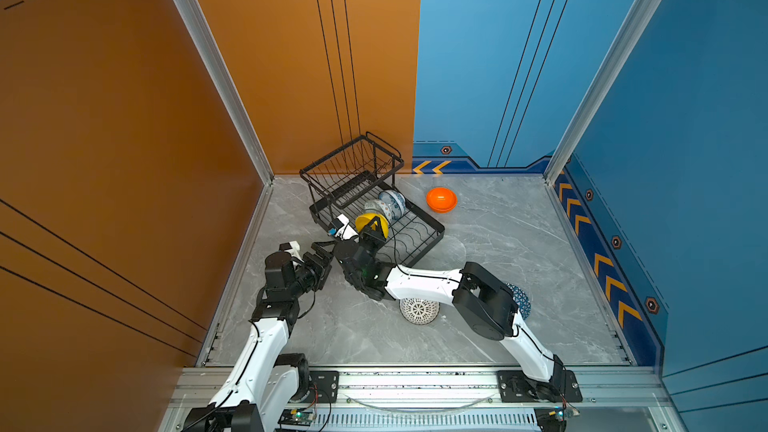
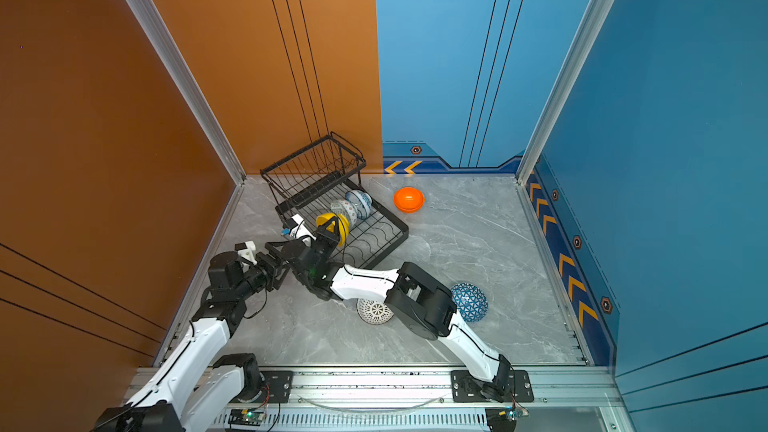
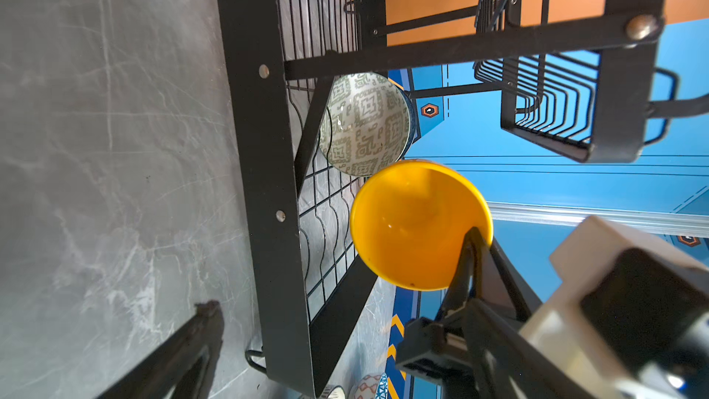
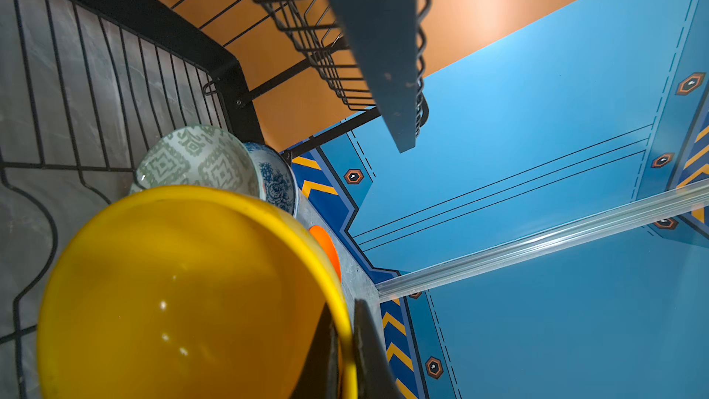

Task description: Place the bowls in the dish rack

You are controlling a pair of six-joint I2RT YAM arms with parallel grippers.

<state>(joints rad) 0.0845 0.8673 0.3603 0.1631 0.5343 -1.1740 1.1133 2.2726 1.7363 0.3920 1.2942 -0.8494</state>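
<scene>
Yellow bowl (image 4: pixel 184 293) fills the lower left of the right wrist view, closest to the lens. Its rim is pinched by the right gripper (image 4: pixel 345 355), whose jaws are nearly closed on the thin wall, one finger inside and one outside. In both top views the right arm (image 1: pixel 424 280) reaches from the bottom right, elbow bent low over the floor (image 1: pixel 498 243), forearm running left and wrist turned up toward the rack (image 1: pixel 436 228) just left of centre. The bowl stands on edge over the rack's long tray, hollow facing lower left; whether it touches the wires I cannot tell. Just beyond it the green bowl (image 1: pixel 375 206) and then the floral bowl (image 1: pixel 395 200) stand on edge in the dividers. The left arm (image 1: pixel 266 338) rises from the bottom left and bends right. The left gripper (image 1: pixel 328 263) hangs wide open and empty just left of the right wrist, apart from the yellow bowl and outside the tray. The orange bowl (image 1: pixel 441 199) lies on the floor right of the rack. The lattice bowl (image 1: pixel 419 312) sits mouth down, partly under the right forearm, and the triangle bowl (image 2: pixel 471 303) lies beside the elbow, lower right of centre. Yellow chevrons (image 1: pixel 432 167) run along the foot of the blue wall (image 1: pixel 478 56).
</scene>
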